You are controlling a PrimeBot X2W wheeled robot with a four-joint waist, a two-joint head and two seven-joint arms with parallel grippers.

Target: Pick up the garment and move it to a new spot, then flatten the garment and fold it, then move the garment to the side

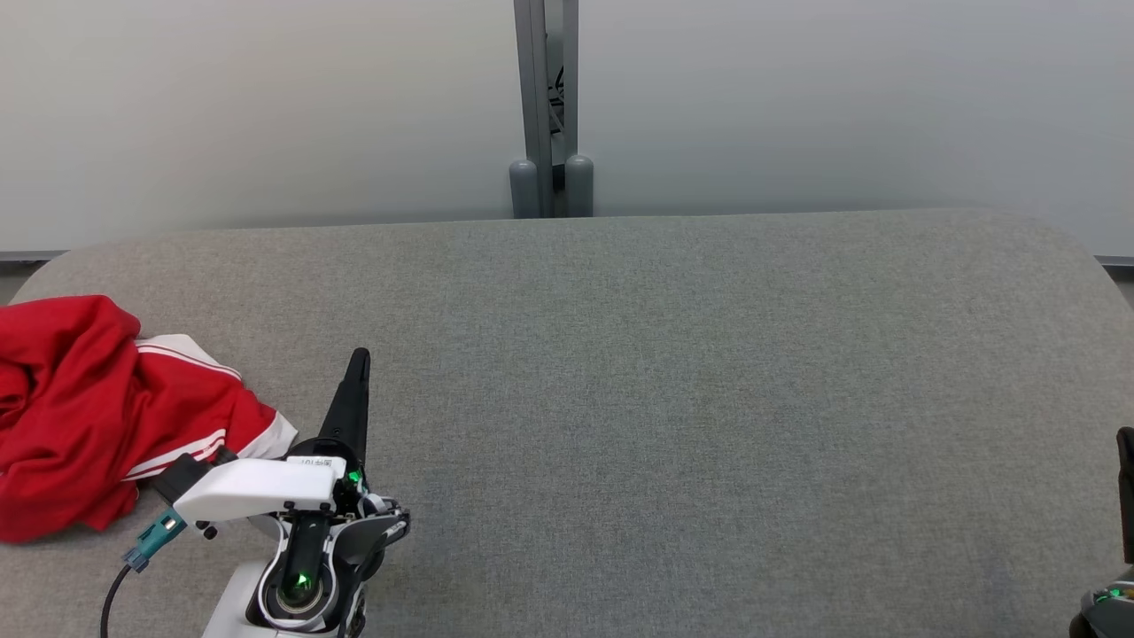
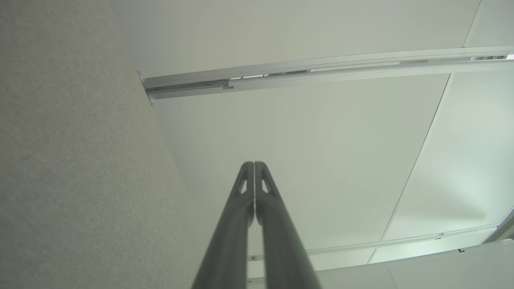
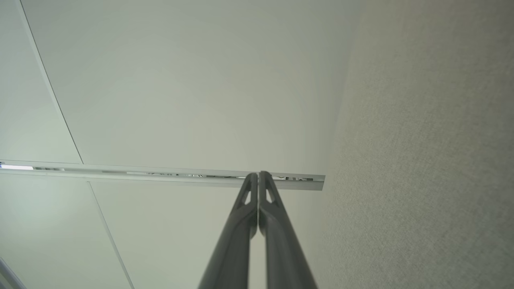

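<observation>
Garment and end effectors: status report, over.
Left end effector shut, empty, just right of the garment. Right end effector shut, empty. Garment crumpled at the table's left edge, not grasped. No obstruction seen beside it.

- The garment (image 1: 80, 408) is bright red, with thin white stripes running in pairs along one edge and a plain white panel beside them.
- The table (image 1: 664, 399) is covered in flecked grey fabric, even in tone and without any print (in the wrist views it looks paler, almost beige).
- The left gripper (image 1: 358, 359) is black. Its wrist housing (image 1: 257, 489) is white, with small green lights glowing on it.
- A connector (image 1: 155, 536) at that wrist is teal, and its cable (image 1: 111, 602) is black.
- The right gripper (image 3: 258, 173) looks dark grey.
- The wall (image 1: 266, 106) is plain pale grey-white.
- The post (image 1: 545, 97) against the wall is mid grey.
</observation>
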